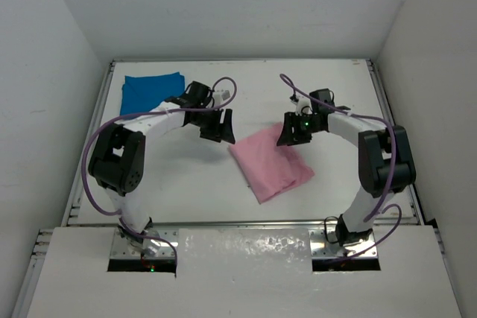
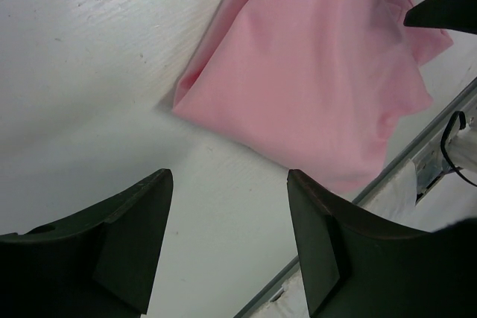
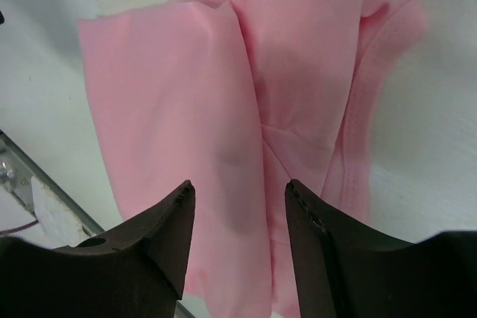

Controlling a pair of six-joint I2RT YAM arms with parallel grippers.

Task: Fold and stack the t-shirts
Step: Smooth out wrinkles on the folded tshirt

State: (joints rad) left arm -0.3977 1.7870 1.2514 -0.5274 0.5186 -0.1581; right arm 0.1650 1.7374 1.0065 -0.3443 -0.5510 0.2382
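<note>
Table bare left of pink shirt

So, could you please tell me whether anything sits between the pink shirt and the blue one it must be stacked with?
Nothing visible lies on the table between the pink shirt and the blue shirt. Only the left claw, open, hangs over that stretch.

Overhead view downward, close wrist views share pink shirt

No legible text, brand, number or sign in any view, plain light pink cloth shirt, plain bright blue folded shirt, unmarked white wood-grain table
</note>
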